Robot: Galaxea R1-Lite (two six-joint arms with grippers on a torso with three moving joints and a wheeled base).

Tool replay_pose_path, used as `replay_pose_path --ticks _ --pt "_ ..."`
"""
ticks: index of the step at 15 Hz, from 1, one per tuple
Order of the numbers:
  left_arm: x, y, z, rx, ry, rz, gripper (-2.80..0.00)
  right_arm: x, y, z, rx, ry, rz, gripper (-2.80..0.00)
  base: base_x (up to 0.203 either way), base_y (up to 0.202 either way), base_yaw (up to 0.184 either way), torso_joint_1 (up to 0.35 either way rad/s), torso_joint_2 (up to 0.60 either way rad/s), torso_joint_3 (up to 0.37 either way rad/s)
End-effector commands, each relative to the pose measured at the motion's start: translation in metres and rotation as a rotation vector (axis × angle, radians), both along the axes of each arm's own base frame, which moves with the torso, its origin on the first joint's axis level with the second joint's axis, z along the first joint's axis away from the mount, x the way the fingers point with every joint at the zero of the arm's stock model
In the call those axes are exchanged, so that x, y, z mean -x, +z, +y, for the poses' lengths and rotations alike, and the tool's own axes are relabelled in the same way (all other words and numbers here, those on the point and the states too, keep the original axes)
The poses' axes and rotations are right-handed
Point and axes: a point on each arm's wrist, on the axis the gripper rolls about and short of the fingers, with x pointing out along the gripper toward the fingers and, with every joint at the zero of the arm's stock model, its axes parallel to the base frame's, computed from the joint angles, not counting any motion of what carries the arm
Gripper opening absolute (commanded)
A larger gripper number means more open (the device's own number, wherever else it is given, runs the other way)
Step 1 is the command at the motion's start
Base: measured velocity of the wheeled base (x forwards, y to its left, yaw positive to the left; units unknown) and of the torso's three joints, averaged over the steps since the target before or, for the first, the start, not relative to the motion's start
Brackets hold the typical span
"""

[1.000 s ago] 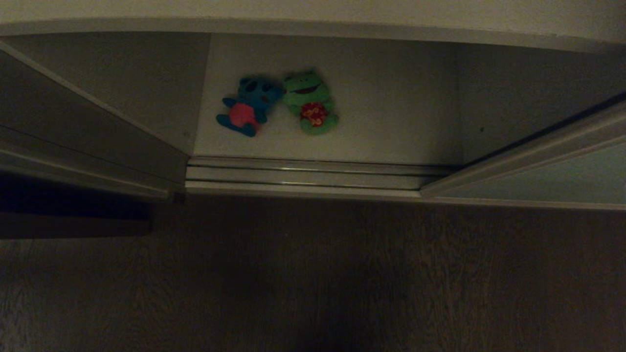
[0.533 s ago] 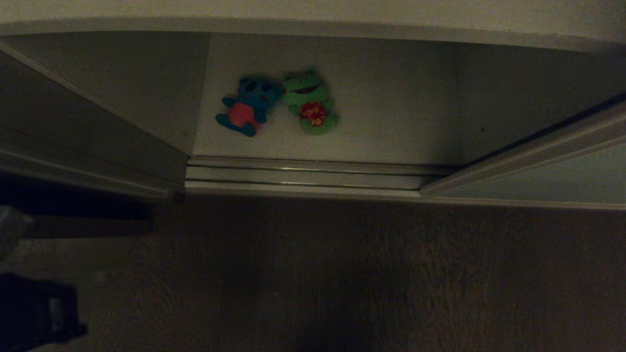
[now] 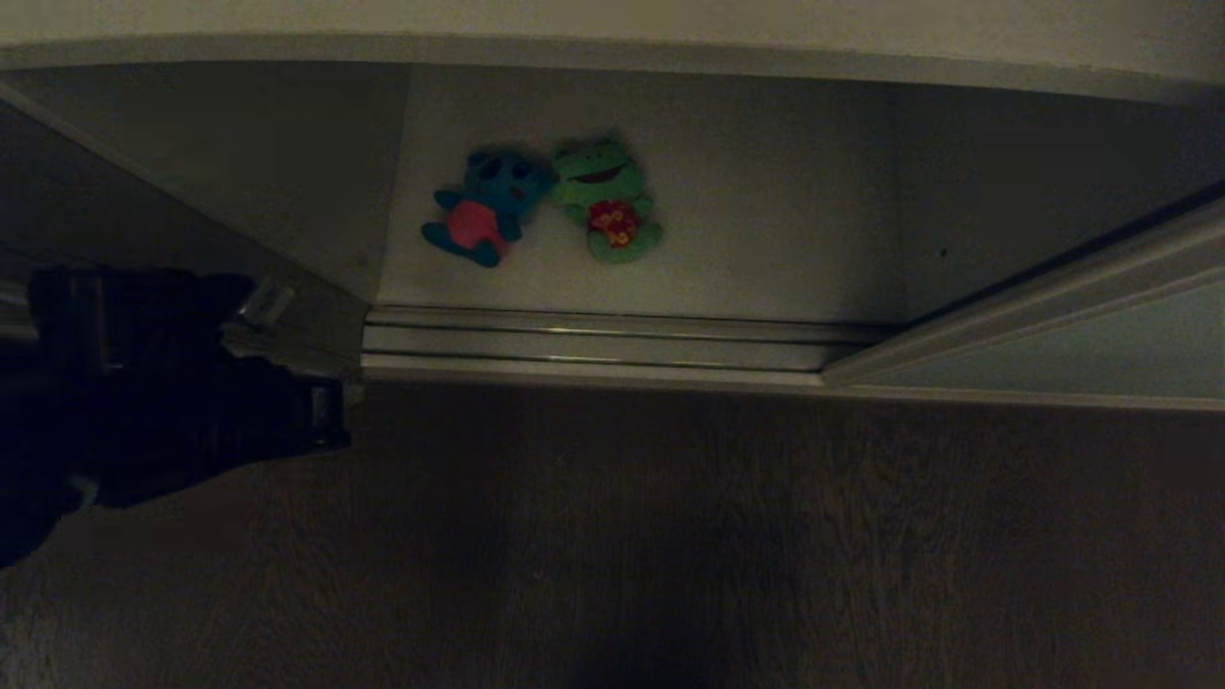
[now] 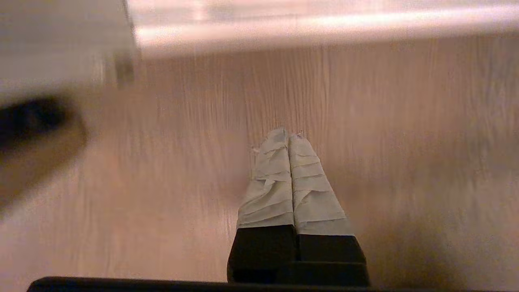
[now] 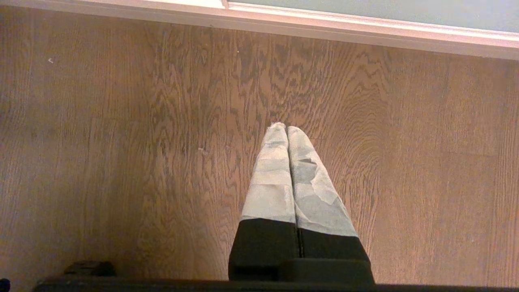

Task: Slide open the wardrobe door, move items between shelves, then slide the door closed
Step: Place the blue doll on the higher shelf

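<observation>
Head view: left arm (image 3: 144,392) low beside wardrobe.

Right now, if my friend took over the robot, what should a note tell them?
Left gripper: shut, holding nothing, over the wood floor by the wardrobe's left edge.
Right gripper: shut, holding nothing, over the floor, out of the head view.
Toys: blue toy and frog lie side by side on the bottom shelf.
Done: door is slid open to the right.
Left: move both toys to another shelf, then close the door.
</observation>
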Motion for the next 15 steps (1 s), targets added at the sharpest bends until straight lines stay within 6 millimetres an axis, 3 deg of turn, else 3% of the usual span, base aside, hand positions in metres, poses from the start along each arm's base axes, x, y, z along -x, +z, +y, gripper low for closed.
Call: replay_pose_path --ticks 1,6,10,15 --pt "-0.033 -0.023 -0.005 0.001 -0.015 0.027 -2.8 0.0 0.0 0.0 0.0 0.0 -0.004 -2.8 0.0 0.0 0.0 0.0 0.0 0.0" --pt "-0.088 -0.005 -0.011 0.049 -0.005 -0.172 -2.8 0.0 0.0 0.0 0.0 0.0 -0.004 -2.8 0.0 0.0 0.0 0.0 0.0 0.0" --pt "-0.113 0.004 -0.013 0.08 0.01 -0.281 -2.8 0.0 0.0 0.0 0.0 0.0 -0.004 -2.8 0.0 0.0 0.0 0.0 0.0 0.0" --pt "-0.134 0.032 -0.02 0.114 0.003 -0.399 -2.8 0.0 0.0 0.0 0.0 0.0 -0.004 -2.8 0.0 0.0 0.0 0.0 0.0 0.0"
